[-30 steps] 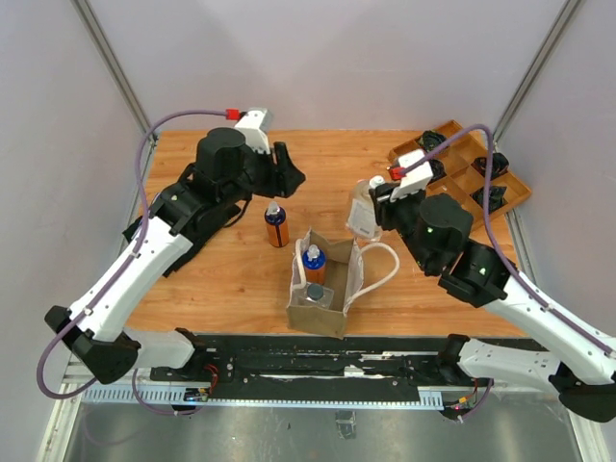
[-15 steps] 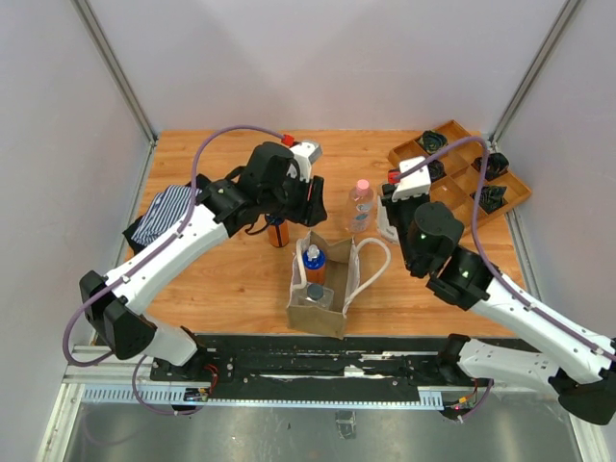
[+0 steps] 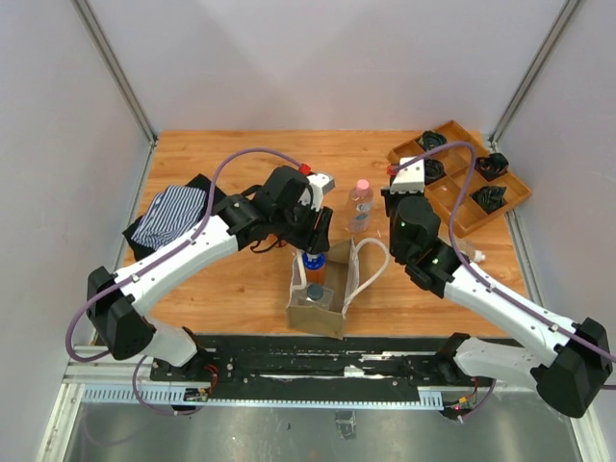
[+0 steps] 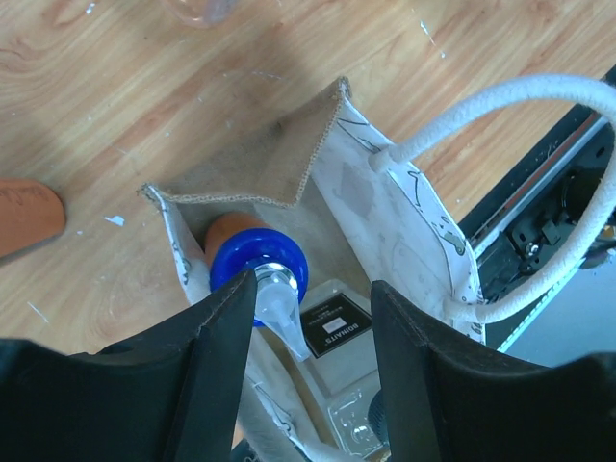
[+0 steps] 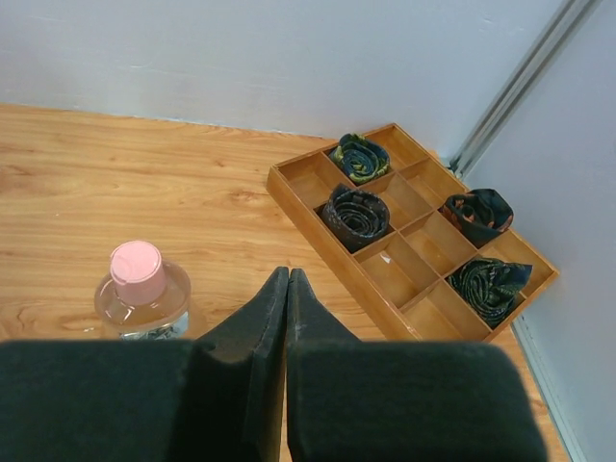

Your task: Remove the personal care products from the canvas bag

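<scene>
Wooden counter (image 3: 241, 289) supports the canvas bag (image 3: 314, 319); left tool (image 4: 313, 289), released, poised over its blue-capped bottle (image 4: 252, 265) for extraction; right tool (image 5: 287, 279) clenched, empty.

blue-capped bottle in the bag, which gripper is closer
Left. The left gripper hangs open just above the blue-capped bottle in the canvas bag; the right gripper is shut, outside the bag beside the pink-capped bottle.
</scene>
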Motion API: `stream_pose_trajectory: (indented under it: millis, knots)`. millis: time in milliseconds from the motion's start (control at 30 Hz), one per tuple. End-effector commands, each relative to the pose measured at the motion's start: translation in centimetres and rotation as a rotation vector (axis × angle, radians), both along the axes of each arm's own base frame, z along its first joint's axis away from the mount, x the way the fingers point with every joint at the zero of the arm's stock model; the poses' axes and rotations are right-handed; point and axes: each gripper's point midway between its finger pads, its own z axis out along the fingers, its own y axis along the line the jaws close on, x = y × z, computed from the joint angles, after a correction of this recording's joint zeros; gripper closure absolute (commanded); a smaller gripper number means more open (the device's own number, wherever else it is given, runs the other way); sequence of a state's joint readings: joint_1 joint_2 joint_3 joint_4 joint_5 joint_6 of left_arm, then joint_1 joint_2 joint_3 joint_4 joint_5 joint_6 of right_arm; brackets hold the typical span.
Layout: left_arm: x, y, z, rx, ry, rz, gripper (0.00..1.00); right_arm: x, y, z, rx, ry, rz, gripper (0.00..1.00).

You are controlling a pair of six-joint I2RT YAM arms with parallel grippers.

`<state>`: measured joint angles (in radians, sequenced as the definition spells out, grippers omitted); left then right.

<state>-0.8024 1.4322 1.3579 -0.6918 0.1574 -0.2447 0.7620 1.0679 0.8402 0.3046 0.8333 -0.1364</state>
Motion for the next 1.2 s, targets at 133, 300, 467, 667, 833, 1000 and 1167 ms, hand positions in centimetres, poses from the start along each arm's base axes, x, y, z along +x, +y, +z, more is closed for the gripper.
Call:
stream_pose_trajectory:
  millis: [133, 300, 467, 667, 833, 1000, 1167]
  knots:
    - [-2.4, -0.6, 0.2, -0.004, 0.031, -0.078, 0.48, 1.2, -2.3, -1.4, 0.085, 0.059, -0.092, 0.97]
    - [-3.9, -0.4, -1.3, 0.06, 0.062, -0.11, 0.5, 0.5, -6.5, -4.5, 0.166, 0.222, -0.214, 0.97]
    - [-4.3, 0.7, -2.4, 0.116, 0.078, -0.084, 0.49, -2.3, -12.1, -6.5, 0.318, 0.291, -0.404, 0.43]
    - [-4.0, 1.8, -3.1, 0.164, 0.072, -0.041, 0.48, -4.1, -16.9, -11.4, 0.587, 0.43, -0.519, 0.03]
    - [-4.2, 1.9, -3.7, 0.169, 0.085, -0.043, 0.49, -3.7, -17.2, -16.9, 0.807, 0.622, -0.493, 0.02]
    - [-4.2, 2.0, -3.9, 0.174, 0.087, -0.037, 0.49, -3.5, -17.4, -21.0, 0.894, 0.72, -0.537, 0.04]
    - [-4.3, 2.1, -3.9, 0.173, 0.085, -0.031, 0.5, -4.2, -18.2, -23.8, 0.955, 0.762, -0.613, 0.08]
